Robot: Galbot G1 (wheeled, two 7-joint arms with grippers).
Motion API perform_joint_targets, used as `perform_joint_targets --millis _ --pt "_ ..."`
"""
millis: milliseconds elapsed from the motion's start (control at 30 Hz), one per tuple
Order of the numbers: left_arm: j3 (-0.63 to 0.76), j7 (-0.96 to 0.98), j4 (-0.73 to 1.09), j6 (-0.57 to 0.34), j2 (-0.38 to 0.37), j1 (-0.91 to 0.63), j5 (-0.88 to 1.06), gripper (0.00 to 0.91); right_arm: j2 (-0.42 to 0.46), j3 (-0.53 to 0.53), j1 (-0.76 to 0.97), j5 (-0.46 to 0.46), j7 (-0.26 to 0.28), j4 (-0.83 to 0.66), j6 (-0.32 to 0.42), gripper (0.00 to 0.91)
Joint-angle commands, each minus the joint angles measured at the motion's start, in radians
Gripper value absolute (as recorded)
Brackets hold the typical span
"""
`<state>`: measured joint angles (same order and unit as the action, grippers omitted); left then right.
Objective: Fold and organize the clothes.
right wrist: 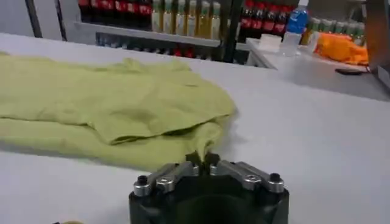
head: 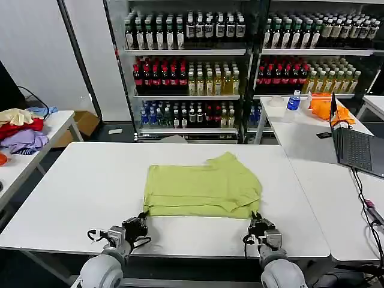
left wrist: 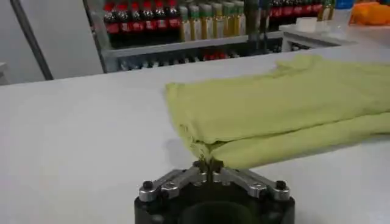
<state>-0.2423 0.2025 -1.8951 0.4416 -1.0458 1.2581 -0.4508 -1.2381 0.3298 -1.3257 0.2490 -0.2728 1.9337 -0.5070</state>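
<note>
White table point(head: 78, 192): folded T-shirt point(head: 204, 189) (corners pinched), left claw point(head: 139, 223), right claw point(head: 257, 223).

T-shirt point(head: 202, 192) mid-table point(head: 78, 198); left pincer point(head: 143, 217), right pincer point(head: 257, 217) at its near corners.

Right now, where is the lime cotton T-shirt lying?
In the head view the folded lime cotton T-shirt lies mid-table on the white table, its near corners pinched by the left tool and right tool.
</note>
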Motion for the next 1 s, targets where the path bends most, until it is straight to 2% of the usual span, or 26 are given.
perform_joint_targets --millis 33,333,567,600,633,667,700,800,900,1000 --pt "-0.020 0.011 -0.137 0.013 0.009 0.076 -0.005 0.020 0.015 0.010 -0.063 0.000 -0.001 0.099 -0.003 0.000" --pt "-0.075 0.022 -0.313 0.015 0.012 0.283 0.017 0.020 0.046 0.074 -0.211 -0.019 0.019 0.218 -0.016 0.000" --pt "-0.080 0.043 -0.353 0.007 -0.009 0.376 0.058 0.020 0.049 0.104 -0.276 -0.047 0.036 0.261 -0.041 0.000" --pt "-0.080 0.044 -0.350 0.009 -0.010 0.376 0.061 0.020 0.047 0.109 -0.286 -0.053 0.041 0.266 -0.046 0.030" --pt "-0.083 0.047 -0.347 0.009 -0.009 0.380 0.064 0.050 0.047 0.111 -0.291 -0.060 0.042 0.273 -0.054 0.292" --pt "-0.085 0.048 -0.345 0.012 -0.008 0.381 0.066 0.413 0.045 0.112 -0.294 -0.071 0.044 0.275 -0.060 0.907" --pt "-0.086 0.048 -0.343 0.014 -0.007 0.381 0.067 0.907 0.044 0.113 -0.297 -0.077 0.045 0.279 -0.065 0.907" --pt "-0.092 0.052 -0.341 0.023 -0.002 0.380 0.068 0.907 0.041 0.113 -0.308 -0.093 0.051 0.299 -0.068 0.907" --pt "-0.105 0.052 -0.346 0.024 0.001 0.371 0.066 0.907 0.038 0.122 -0.312 -0.106 0.049 0.313 -0.039 0.907" --pt "-0.124 0.054 -0.352 0.025 0.010 0.363 0.058 0.907 0.041 0.141 -0.318 -0.124 0.049 0.335 0.037 0.907"
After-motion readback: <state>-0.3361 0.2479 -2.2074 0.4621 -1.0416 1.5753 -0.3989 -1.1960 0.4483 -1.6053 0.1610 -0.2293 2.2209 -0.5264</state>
